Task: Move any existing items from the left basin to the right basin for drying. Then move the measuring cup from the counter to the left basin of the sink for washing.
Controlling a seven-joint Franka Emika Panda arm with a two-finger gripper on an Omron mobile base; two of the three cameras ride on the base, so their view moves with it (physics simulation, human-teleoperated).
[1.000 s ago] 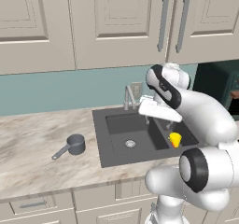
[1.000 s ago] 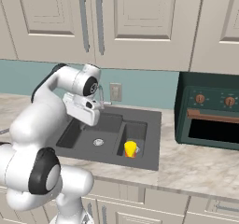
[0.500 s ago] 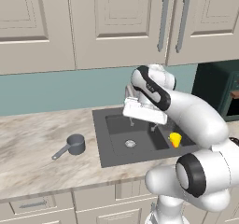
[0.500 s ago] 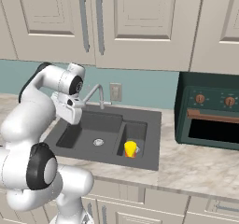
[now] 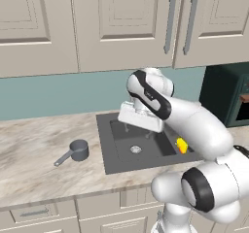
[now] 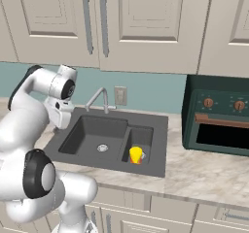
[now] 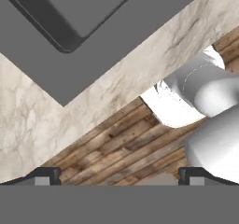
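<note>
The yellow cup with a red-orange base (image 6: 136, 155) stands upright in the narrow right basin (image 6: 144, 136) of the dark grey sink (image 6: 154, 125); the arm partly covers the cup (image 5: 181, 144) in the left base view. The wide left basin (image 6: 91, 130) holds nothing. The grey measuring cup (image 5: 78, 151) sits on the marbled counter (image 5: 34, 154) left of the sink, its handle pointing front-left. My gripper (image 5: 138, 131) hangs open above the left basin's left part, with nothing between its fingers. In the hand view the gripper (image 7: 119, 175) looks down on the sink's corner and the counter's front edge.
A silver gooseneck faucet (image 6: 99, 97) rises behind the sink. A dark green oven (image 6: 219, 120) stands on the counter to the right. Cream wall cabinets (image 5: 121, 23) hang overhead. Wooden floor (image 7: 116, 148) lies beyond the counter edge.
The arm has swung left, from above the back of the left basin to above the left basin's left side. The gripper has stayed open. The yellow cup and the measuring cup have not moved.
</note>
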